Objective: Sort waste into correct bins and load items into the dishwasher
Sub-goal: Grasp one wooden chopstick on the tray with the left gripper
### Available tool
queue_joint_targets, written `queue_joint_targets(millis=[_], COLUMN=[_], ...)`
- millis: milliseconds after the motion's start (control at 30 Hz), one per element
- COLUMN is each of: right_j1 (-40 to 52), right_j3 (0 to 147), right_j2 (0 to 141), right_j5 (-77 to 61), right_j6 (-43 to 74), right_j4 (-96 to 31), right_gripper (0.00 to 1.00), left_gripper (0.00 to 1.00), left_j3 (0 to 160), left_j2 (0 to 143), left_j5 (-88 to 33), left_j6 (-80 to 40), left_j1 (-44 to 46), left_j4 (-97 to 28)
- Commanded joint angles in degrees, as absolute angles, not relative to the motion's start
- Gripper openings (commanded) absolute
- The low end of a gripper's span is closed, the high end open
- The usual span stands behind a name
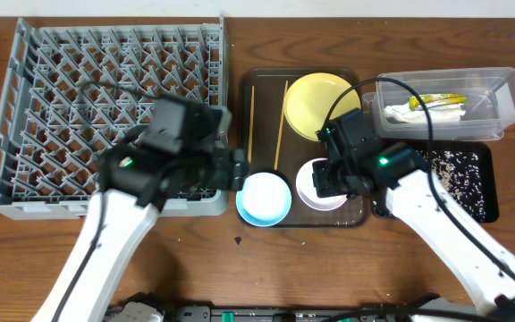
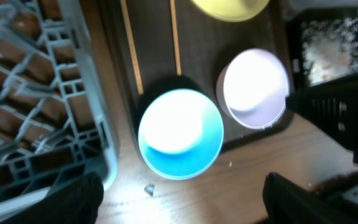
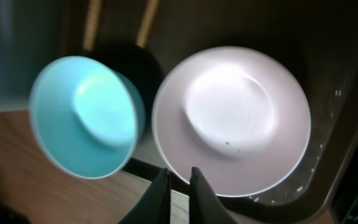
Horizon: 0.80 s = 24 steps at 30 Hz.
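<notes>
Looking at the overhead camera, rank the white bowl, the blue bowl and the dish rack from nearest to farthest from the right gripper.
1. The white bowl, beneath the right gripper.
2. The blue bowl, beside it on the left.
3. The dish rack, far left.

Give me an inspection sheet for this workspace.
Surface: wooden table, one dark speck.
Job's things: no dishes seen in rack. Plate, chopsticks and white bowl on brown tray, blue bowl at its front-left corner. Tissue and wrapper in tub. Crumbs in black tray.
Clutter: nothing seen.
Grippers: left gripper open above blue bowl; right gripper nearly closed above white bowl.
Cables: black cable arcs over tub.
Surroundings: nothing seen.
</notes>
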State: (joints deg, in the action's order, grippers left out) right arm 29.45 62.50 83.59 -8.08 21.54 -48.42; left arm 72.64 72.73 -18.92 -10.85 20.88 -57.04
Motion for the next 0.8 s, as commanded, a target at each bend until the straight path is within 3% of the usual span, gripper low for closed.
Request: queue_joint_targets(millis=[0, 200, 367, 533, 600, 733, 767], right_j1=[28.9, 29.1, 26.2, 20.9, 19.2, 16.3, 15.7], right_j3=[62.3, 60.1, 59.9, 60.0, 60.0, 60.0, 60.0], right_j2=[87.7, 94.4, 94.1, 81.8, 76.8, 68.4, 66.8], right_j5=[-7.2, -5.8, -8.6, -21.8, -22.7, -22.1, -21.5], right_j6=[23.2, 25.8, 26.7, 12.6, 11.4, 11.3, 11.3], right_j4=[-48.9, -49.0, -50.0, -47.5, -47.6, -47.5, -47.5], right_gripper=[0.06, 0.01, 0.01, 0.07, 0.15, 0.47, 0.49], left_gripper=[0.82, 0.81, 0.72, 0.70, 0.69, 0.68, 0.66], left_j3=[73.4, 73.4, 73.4, 73.4, 73.9, 76.2, 77.3], left_j2=[79.2, 83.9, 87.9, 94.3, 96.8, 102.8, 104.5], left_j5=[-15.3, -15.1, -12.8, -5.9, -5.3, -5.5, -5.7], left_j6=[-13.7, -15.0, -14.9, -11.9, -9.8, -9.4, -9.1], left_j1=[23.5, 24.3, 24.9, 28.2, 29.1, 29.2, 29.2], left_j4=[-53.8, -47.4, -38.4, -32.5, -31.9, -32.0, -32.0])
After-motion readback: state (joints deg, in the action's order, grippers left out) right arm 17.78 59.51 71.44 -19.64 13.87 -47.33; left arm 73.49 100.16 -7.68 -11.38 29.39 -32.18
